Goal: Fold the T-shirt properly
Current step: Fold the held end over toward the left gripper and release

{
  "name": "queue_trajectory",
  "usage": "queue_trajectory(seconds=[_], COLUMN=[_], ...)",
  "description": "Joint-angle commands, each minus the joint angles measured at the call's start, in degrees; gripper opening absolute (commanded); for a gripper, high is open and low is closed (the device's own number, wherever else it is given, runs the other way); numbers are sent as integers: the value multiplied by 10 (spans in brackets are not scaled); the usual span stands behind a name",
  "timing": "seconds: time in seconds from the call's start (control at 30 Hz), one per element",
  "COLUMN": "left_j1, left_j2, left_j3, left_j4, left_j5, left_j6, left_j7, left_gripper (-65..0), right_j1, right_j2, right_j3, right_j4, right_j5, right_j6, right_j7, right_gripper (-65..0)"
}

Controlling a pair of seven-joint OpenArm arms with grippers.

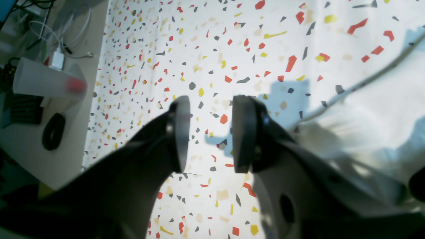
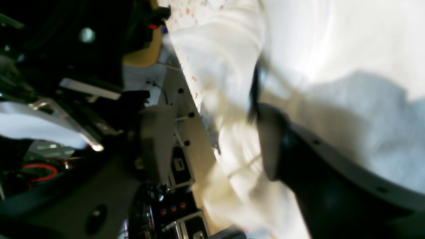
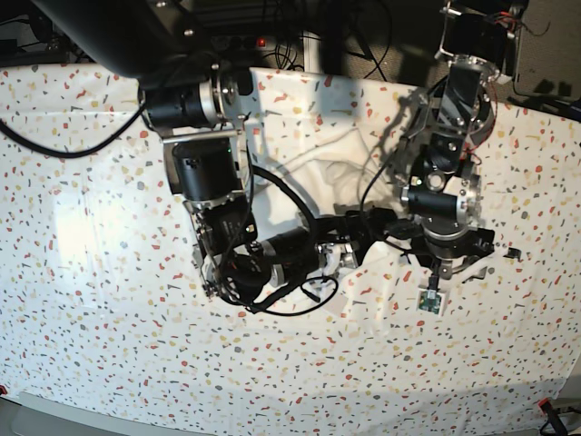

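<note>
The T-shirt (image 3: 300, 136) lies bunched at the counter's (image 3: 91, 272) far middle, soft and floppy (grab the hem). Left gripper (image 1: 211, 132) gapes empty; right gripper (image 2: 212, 139) is parted around cloth.

Robotics lab: cables (image 3: 272, 18), electronics (image 2: 176, 166).

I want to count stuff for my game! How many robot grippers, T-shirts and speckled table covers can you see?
Robot grippers: 2 (left gripper, right gripper)
T-shirt: 1
Speckled table covering: 1
Total: 4
</note>
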Motion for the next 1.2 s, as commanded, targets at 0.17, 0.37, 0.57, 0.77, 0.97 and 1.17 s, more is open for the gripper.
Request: queue_trajectory(seconds=[0.17,0.37,0.57,0.77,0.97,1.17], left_j1=[-12,-12,-12,-12,1,88], left_j2=[0,0,0,0,0,-5], left_j3=[0,0,0,0,2,50], left_j4=[10,10,10,10,31,176], left_j5=[9,6,7,4,-95,-153], left_j6=[4,4,4,4,-32,-84], left_j7=[-10,-10,-36,-45,-50,-83], left_gripper=[-443,-443,-443,-443,-444,-450], right_j1=[21,28,61,100,111,111], right_j2=[-5,-5,-2,0,4,9], right_j3=[0,0,0,1,1,1], right_j4=[9,9,9,9,9,9], right_j5=[55,55,55,43,-172,-367], right_j6=[1,1,1,1,1,1], right_j7=[2,2,2,2,195,304], right_gripper=[-195,-195,-195,-195,-195,-195])
